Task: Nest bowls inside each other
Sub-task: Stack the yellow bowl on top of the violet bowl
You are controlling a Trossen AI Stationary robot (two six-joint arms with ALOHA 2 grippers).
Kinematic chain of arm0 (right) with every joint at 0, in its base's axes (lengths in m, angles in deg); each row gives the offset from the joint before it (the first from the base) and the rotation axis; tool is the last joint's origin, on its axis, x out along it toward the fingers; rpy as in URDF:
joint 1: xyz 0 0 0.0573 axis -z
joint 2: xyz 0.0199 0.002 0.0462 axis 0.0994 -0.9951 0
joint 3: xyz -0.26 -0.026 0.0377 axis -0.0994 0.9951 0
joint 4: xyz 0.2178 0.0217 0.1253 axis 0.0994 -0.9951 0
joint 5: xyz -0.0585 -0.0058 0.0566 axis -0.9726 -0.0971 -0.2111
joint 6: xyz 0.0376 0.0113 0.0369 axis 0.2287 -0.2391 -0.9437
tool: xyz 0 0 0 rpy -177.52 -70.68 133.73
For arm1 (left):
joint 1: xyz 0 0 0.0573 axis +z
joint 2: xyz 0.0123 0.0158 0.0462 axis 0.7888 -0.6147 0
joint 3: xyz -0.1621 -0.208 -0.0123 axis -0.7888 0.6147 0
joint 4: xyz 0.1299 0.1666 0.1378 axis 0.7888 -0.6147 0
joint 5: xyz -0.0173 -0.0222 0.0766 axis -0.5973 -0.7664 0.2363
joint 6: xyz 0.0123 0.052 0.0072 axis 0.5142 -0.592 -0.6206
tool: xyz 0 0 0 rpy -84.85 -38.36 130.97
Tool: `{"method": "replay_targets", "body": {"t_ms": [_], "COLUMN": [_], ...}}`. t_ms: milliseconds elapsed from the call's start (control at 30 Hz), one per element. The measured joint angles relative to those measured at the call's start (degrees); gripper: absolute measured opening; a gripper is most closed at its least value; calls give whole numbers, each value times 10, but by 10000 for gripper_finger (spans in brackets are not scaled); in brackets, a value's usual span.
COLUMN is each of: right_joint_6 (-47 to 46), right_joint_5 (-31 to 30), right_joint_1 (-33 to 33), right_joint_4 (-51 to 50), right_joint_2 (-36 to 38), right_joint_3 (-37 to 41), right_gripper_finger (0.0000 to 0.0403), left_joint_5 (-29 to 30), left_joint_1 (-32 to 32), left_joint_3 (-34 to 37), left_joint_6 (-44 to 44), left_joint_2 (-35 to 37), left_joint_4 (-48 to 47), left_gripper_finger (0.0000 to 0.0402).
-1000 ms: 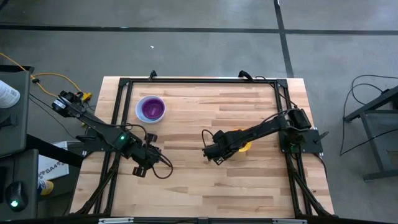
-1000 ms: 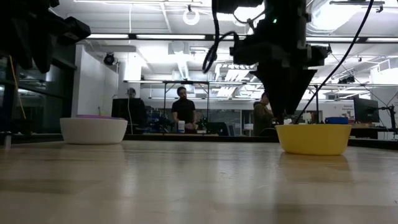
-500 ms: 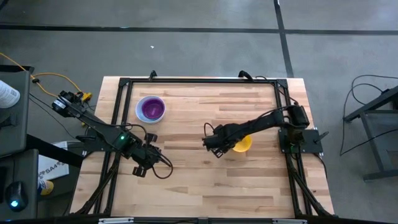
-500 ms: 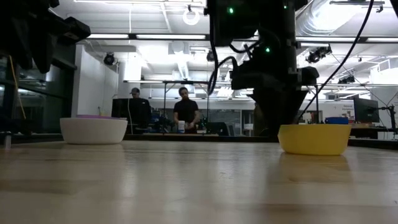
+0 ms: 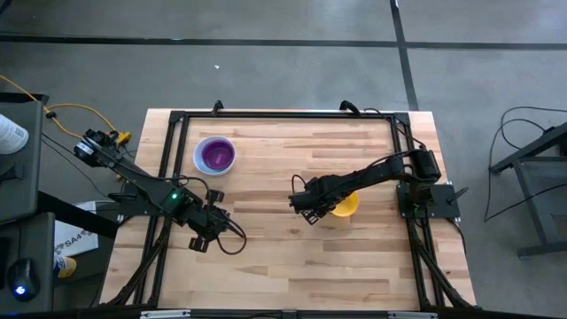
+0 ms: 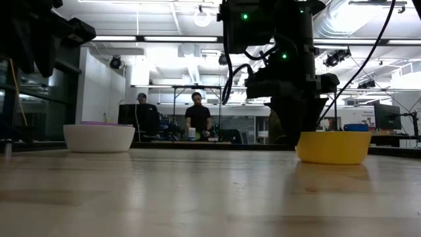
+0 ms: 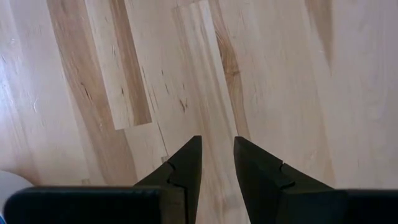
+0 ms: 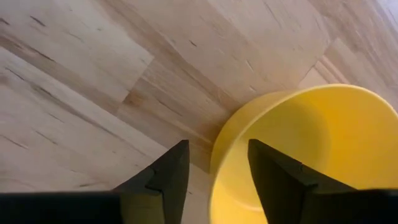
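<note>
A purple bowl (image 5: 215, 156) sits nested in a white bowl (image 6: 99, 138) at the table's far left. A yellow bowl (image 8: 292, 149) stands upright on the wood right of centre, also seen in the low view as the yellow bowl (image 6: 333, 147). My right gripper (image 8: 214, 171) points down, open, astride that bowl's left rim: one finger outside, one inside. I cannot tell whether either finger touches it. My left gripper (image 7: 216, 165) hovers open over bare wood at the near left, nothing between its fingers.
Black frame rails (image 5: 173, 142) run along the table's left, far and right sides. Bare wood (image 5: 292, 266) lies across the middle and near part. People stand in the room (image 6: 196, 118) beyond the far edge.
My right gripper has moved a little toward the table's far edge and come down at the yellow bowl's left rim. The left arm has kept still.
</note>
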Motion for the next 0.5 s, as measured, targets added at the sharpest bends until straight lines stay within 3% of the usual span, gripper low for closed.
{"method": "replay_targets", "body": {"t_ms": [500], "right_joint_6": [0], "right_joint_5": [-6], "right_joint_1": [0], "right_joint_4": [12], "right_joint_2": [43], "right_joint_3": [-1], "right_gripper_finger": [51], "left_joint_5": [0], "left_joint_1": [0], "left_joint_3": [0], "left_joint_6": [1], "left_joint_2": [0], "left_joint_4": [2], "left_gripper_finger": [93]}}
